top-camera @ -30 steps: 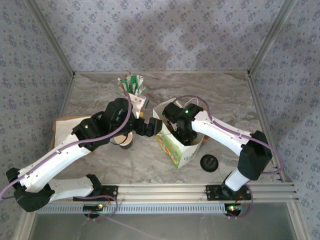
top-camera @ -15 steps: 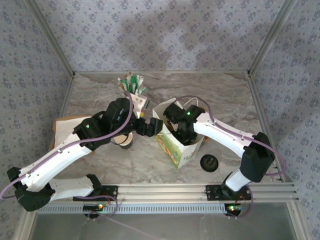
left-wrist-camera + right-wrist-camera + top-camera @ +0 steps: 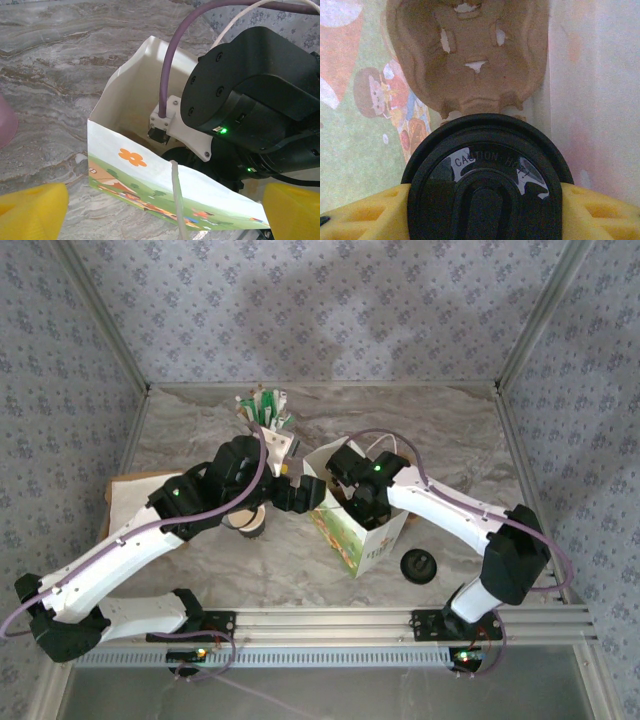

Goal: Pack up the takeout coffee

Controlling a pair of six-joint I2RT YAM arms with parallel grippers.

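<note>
The right gripper reaches down into the bag. Its yellow fingers clamp the coffee at the lid's 9 and 3 o'clock. The coffee is inside the bag, and in the wrist view a pulp carrier shows past the lid at 12 o'clock, deeper in. The left gripper is just beside the bag's rim at 9 o'clock, fingers spread wide and gripping nothing. A loose lid lies on the table at the bag's 4 o'clock.
</note>
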